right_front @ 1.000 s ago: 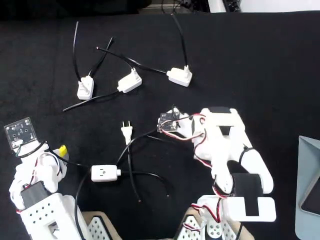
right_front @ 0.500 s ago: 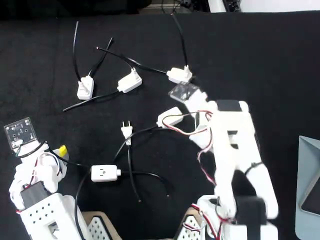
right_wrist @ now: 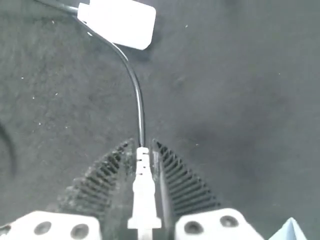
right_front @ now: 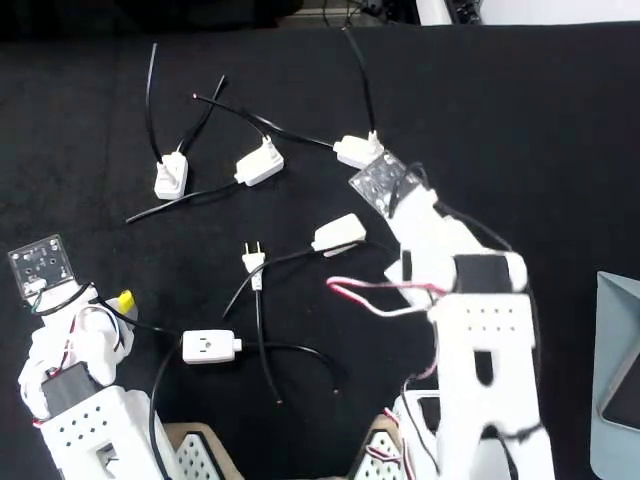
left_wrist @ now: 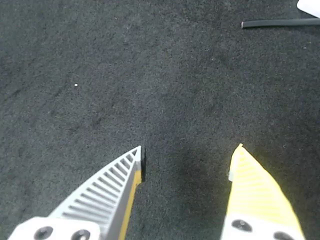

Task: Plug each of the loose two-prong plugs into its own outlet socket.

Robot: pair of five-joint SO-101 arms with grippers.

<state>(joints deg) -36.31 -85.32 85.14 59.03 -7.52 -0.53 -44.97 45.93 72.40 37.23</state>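
The black cloth surface (right_front: pixel 560 120) carries loose black cables (right_front: pixel 262 330). In the high view the right arm's wrist hides what it holds. From the right wrist, the right gripper (right_wrist: pixel 143 145) is clenched on a slim white plug body (right_wrist: pixel 142 187); its prong end cannot be made out, and its cord curves to a white rectangular outlet block (right_wrist: pixel 120 20). The left gripper (left_wrist: pixel 190 147) hangs released, fingers wide apart over bare cloth. A loose white two-prong plug (right_front: pixel 253 262) lies mid-surface, near a white outlet socket (right_front: pixel 210 346).
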